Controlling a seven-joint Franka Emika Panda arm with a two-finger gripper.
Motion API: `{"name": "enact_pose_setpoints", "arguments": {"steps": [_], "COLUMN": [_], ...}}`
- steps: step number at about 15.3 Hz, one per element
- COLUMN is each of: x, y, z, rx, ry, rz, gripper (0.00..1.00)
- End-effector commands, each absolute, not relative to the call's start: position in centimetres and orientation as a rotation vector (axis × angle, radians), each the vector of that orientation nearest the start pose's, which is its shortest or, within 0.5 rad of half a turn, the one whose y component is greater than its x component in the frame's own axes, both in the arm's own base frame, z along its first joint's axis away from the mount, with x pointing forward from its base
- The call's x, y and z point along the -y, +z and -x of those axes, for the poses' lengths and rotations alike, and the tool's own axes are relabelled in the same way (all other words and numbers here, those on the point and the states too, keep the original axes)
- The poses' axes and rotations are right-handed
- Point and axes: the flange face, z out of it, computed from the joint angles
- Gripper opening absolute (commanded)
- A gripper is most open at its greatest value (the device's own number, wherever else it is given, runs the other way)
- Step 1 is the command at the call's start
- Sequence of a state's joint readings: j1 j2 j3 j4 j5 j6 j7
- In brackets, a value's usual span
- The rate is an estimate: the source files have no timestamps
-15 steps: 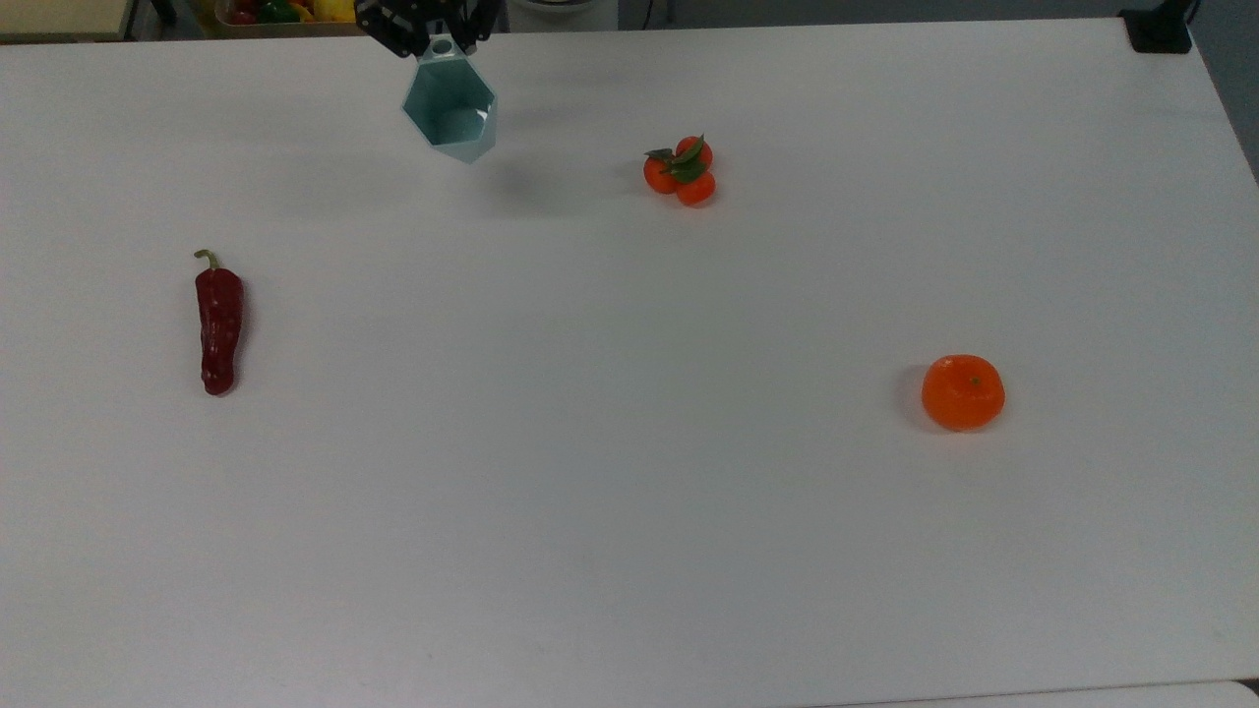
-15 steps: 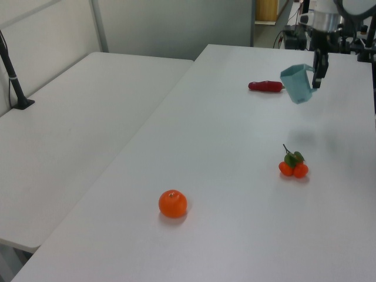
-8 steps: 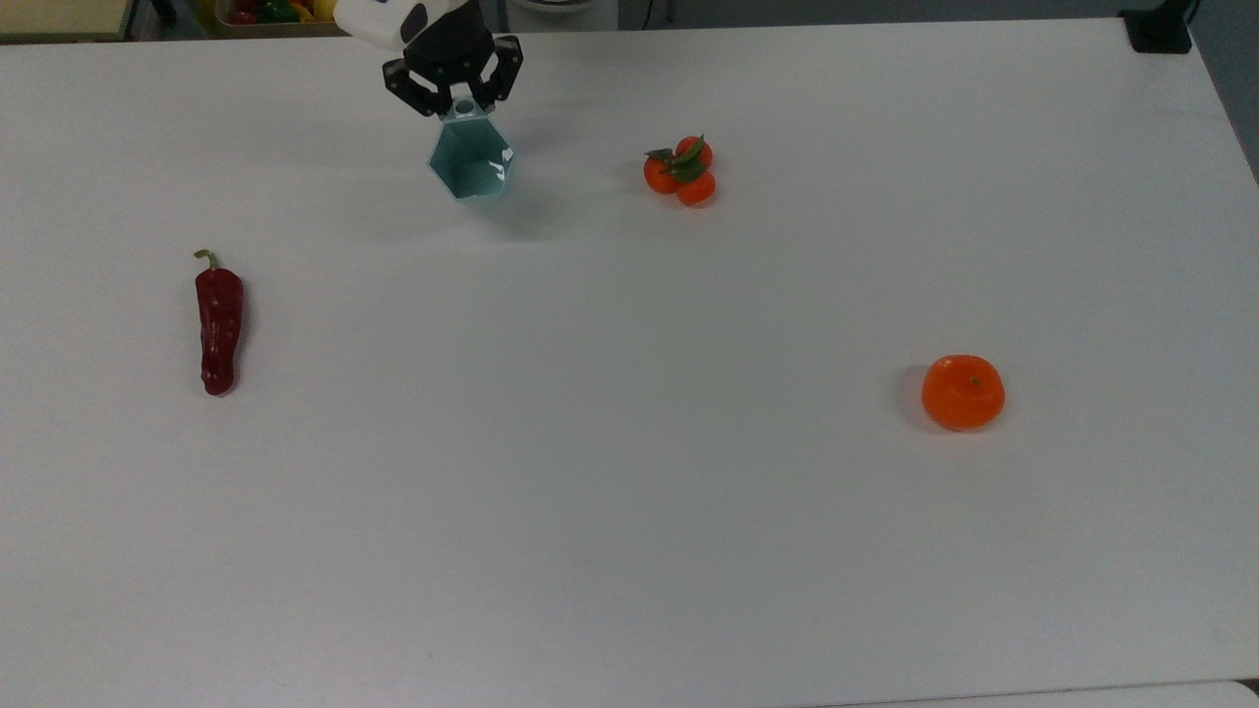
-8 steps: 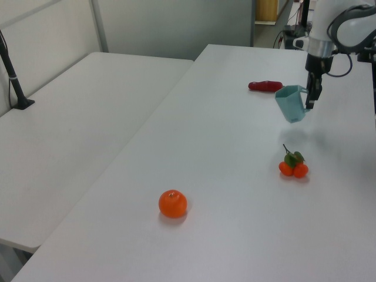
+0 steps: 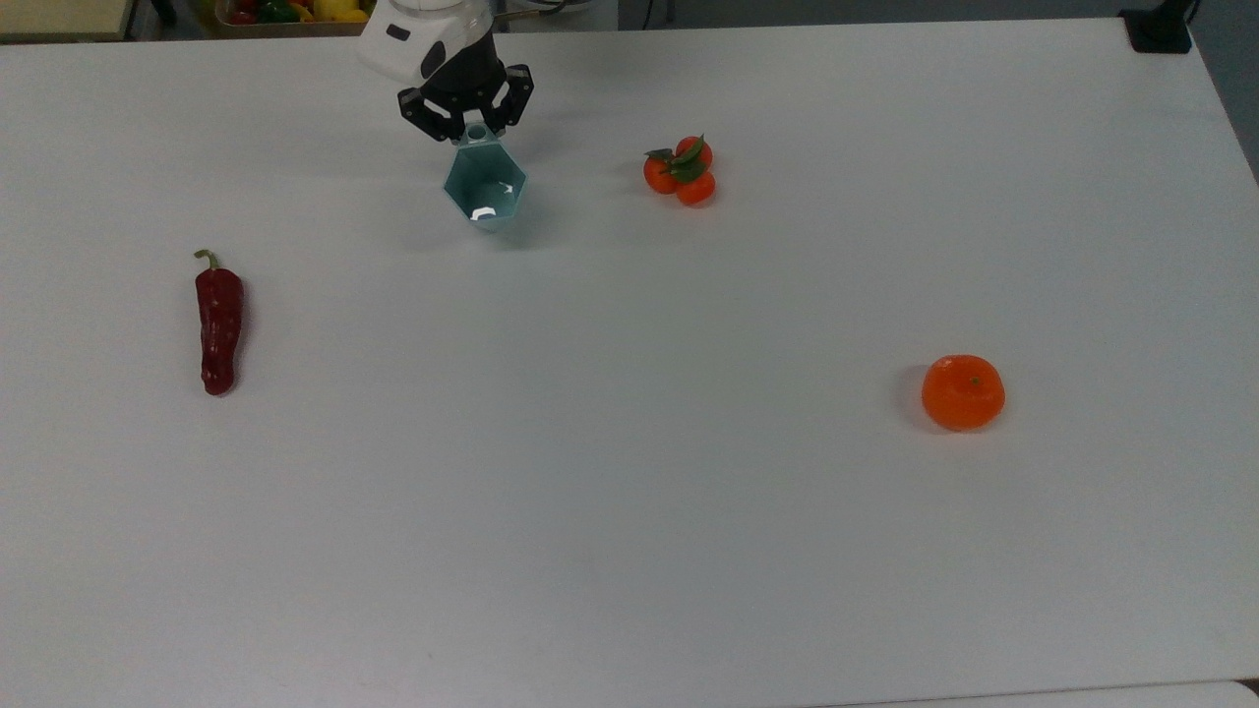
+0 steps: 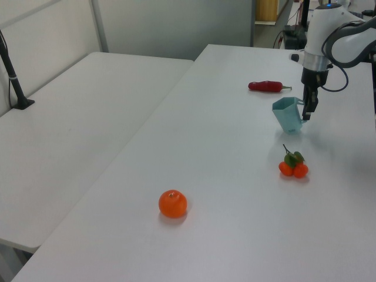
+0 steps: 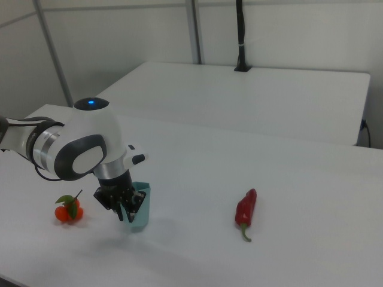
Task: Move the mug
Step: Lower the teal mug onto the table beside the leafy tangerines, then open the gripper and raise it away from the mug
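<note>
Pincer (image 5: 475, 126) clamps the pale teal faceted mug (image 5: 484, 189) by its tab handle at the white tabletop (image 5: 629, 511) — release seems next.

You see even, bright overhead light across the white table (image 5: 629, 551). Shadows stay soft and faint, hugging the round orange fruit (image 5: 963, 392) on the top view's right. A small white glare spot sits inside the pale teal faceted mug (image 5: 485, 191).
</note>
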State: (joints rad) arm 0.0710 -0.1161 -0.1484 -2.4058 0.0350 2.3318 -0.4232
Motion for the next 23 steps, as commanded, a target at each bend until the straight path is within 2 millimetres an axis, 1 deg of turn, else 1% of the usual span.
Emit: {"name": "enact_pose_setpoints", "arguments": {"steps": [1, 2, 3, 5, 8, 10, 12, 14, 23], "x": [3.25, 3.24, 3.24, 3.24, 3.24, 3.24, 3.24, 3.24, 3.31], "y": [35.17, 35.14, 35.13, 35.11, 35.11, 35.10, 35.10, 35.17, 35.19], "z": [-47.54, -47.51, -47.49, -47.48, -47.48, -47.46, -47.46, -47.51, -47.42], "rx": [0.522, 0.522, 0.522, 0.519, 0.519, 0.519, 0.519, 0.519, 0.517], "ry": [-0.051, -0.046, -0.044, -0.042, -0.042, -0.039, -0.039, -0.042, -0.028], "rz": [3.075, 3.074, 3.074, 3.074, 3.074, 3.073, 3.073, 3.074, 3.072], "gripper": [0.25, 0.31, 0.41, 0.49, 0.66, 0.73, 0.85, 1.00, 1.00]}}
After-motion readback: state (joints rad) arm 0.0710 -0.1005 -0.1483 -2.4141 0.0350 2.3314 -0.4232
